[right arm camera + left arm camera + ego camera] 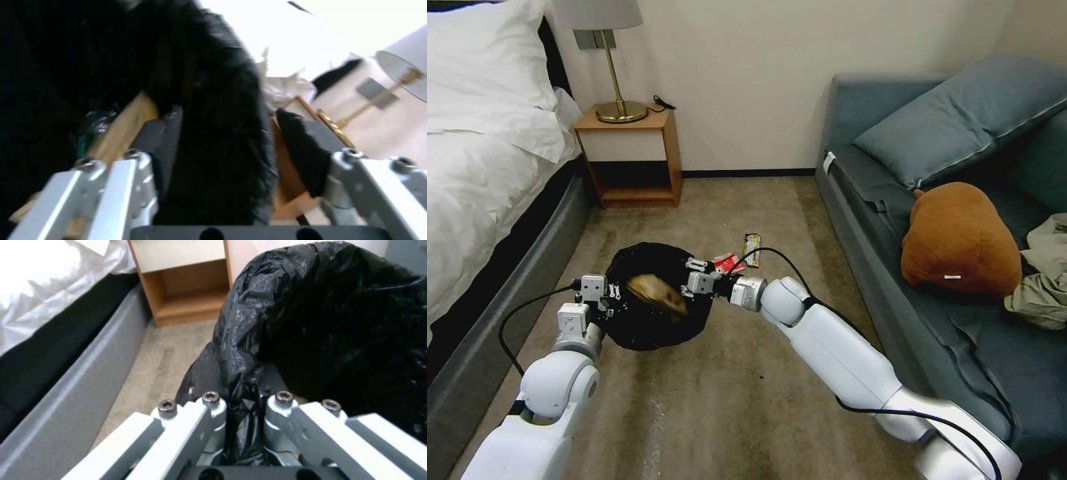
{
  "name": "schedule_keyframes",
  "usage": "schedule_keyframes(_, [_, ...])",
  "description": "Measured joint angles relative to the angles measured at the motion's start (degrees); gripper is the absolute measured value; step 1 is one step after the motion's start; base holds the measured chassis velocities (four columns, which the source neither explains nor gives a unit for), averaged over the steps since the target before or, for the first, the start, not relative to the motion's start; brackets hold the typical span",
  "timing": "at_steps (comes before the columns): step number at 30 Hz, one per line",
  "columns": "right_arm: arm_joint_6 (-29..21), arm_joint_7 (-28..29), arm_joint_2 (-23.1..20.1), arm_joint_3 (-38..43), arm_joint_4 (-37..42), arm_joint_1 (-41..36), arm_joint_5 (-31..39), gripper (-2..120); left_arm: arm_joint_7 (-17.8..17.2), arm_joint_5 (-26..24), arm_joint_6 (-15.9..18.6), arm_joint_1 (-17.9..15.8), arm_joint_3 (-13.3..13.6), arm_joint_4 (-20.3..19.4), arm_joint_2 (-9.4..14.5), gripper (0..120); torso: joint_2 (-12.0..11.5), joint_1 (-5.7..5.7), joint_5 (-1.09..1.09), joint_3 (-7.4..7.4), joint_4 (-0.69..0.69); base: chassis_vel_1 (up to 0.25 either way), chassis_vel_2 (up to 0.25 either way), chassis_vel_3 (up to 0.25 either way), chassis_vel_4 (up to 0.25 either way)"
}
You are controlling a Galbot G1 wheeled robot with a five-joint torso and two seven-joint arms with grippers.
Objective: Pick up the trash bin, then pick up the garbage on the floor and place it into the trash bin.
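Bin-loading step: left gripper (pixel 606 293) clamped on trash bin (pixel 650 333) liner, held steady; right gripper (pixel 700 273) spread over far-right rim; crumpled paper (pixel 657 293) inside; withdraw clear of liner.

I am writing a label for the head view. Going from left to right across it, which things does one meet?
Bed → nightstand with lamp → left gripper → trash bin → right gripper → red-and-white snack packet → bar wrapper → sofa → brown plush cushion → olive cloth.

Left claw (pixel 606 295) clamps trash bin (pixel 654 330) rim; brown paper (pixel 657 295) inside.
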Motion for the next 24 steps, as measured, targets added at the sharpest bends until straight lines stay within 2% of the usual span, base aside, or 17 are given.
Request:
schedule_keyframes(1, [0.0, 0.0, 0.0, 0.0, 0.0, 0.0, 0.0, 59, 0.0, 0.0, 0.0, 0.0, 0.0, 0.0, 0.0, 6, 0.0, 0.0, 0.0, 0.0, 0.0, 0.0, 0.0, 0.0, 0.0])
schedule_keyframes(3, [-1.7, 2.9, -0.6, 0.0, 1.1, -0.3, 3.5, 69, 0.0, -0.5, -0.6, -0.2, -0.7, 0.3, 0.4, 6, 0.0, 0.0, 0.0, 0.0, 0.01, 0.0, 0.0, 0.0, 0.0])
schedule_keyframes(4, [-1.7, 2.9, -0.6, 0.0, 1.1, -0.3, 3.5, 69, 0.0, -0.5, -0.6, -0.2, -0.7, 0.3, 0.4, 6, 0.0, 0.0, 0.0, 0.0, 0.01, 0.0, 0.0, 0.0, 0.0])
schedule_keyframes(6, [-3.9, 5.7, -1.4, 0.3, 1.5, -0.7, 6.5, 81, 0.0, -1.3, -0.8, -0.3, -1.7, 0.5, 1.0, 6, 0.0, 0.0, 0.0, 0.0, 0.01, 0.0, 0.0, 0.0, 0.0])
schedule_keyframes(7, [-3.9, 5.7, -1.4, 0.3, 1.5, -0.7, 6.5, 81, 0.0, -1.3, -0.8, -0.3, -1.7, 0.5, 1.0, 6, 0.0, 0.0, 0.0, 0.0, 0.01, 0.0, 0.0, 0.0, 0.0])
schedule_keyframes(9, [-6.4, 8.0, -2.4, 0.8, 1.5, -1.1, 9.3, 90, 0.0, -1.9, -0.9, -0.7, -2.5, 0.9, 1.5, 6, 0.0, 0.0, 0.0, 0.0, 0.0, 0.0, 0.0, 0.0, 0.0])
schedule_keyframes(10, [-6.4, 8.0, -2.4, 0.8, 1.5, -1.1, 9.3, 90, 0.0, -1.9, -0.9, -0.7, -2.5, 0.9, 1.5, 6, 0.0, 0.0, 0.0, 0.0, 0.0, 0.0, 0.0, 0.0, 0.0])
schedule_keyframes(12, [-10.0, 10.5, -3.5, 1.2, 1.1, -1.7, 13.3, 98, -0.1, -2.5, -0.9, -1.0, -3.0, 1.3, 1.9, 6, 0.0, 0.0, 0.0, 0.0, 0.01, 0.0, 0.0, 0.0, 0.0])
schedule_keyframes(13, [-10.0, 10.5, -3.5, 1.2, 1.1, -1.7, 13.3, 98, -0.1, -2.5, -0.9, -1.0, -3.0, 1.3, 1.9, 6, 0.0, 0.0, 0.0, 0.0, 0.01, 0.0, 0.0, 0.0, 0.0])
schedule_keyframes(15, [-14.6, 14.2, -4.9, 2.1, -0.3, -2.6, 18.3, 100, -0.1, -3.1, -1.0, -1.6, -3.1, 2.2, 2.7, 6, 0.0, 0.0, 0.0, 0.0, 0.0, 0.0, 0.0, 0.0, 0.0])
schedule_keyframes(18, [-16.6, 16.0, -5.3, 2.6, -1.2, -3.0, 20.9, 100, -0.1, -3.3, -1.0, -1.9, -3.1, 2.6, 3.0, 6, 0.0, 0.0, 0.0, 0.0, 0.0, 0.0, 0.0, 0.0, 0.0])
schedule_keyframes(23, [-23.5, 21.9, -5.9, 4.4, -4.1, -4.5, 30.9, 100, -0.3, -4.3, -1.0, -3.0, -3.1, 3.7, 3.6, 6, 0.0, 0.0, 0.0, 0.0, 0.0, 0.0, 0.0, 0.0, 0.0])
schedule_keyframes(24, [-23.5, 21.9, -5.9, 4.4, -4.1, -4.5, 30.9, 100, -0.3, -4.3, -1.0, -3.0, -3.1, 3.7, 3.6, 6, 0.0, 0.0, 0.0, 0.0, 0.0, 0.0, 0.0, 0.0, 0.0])
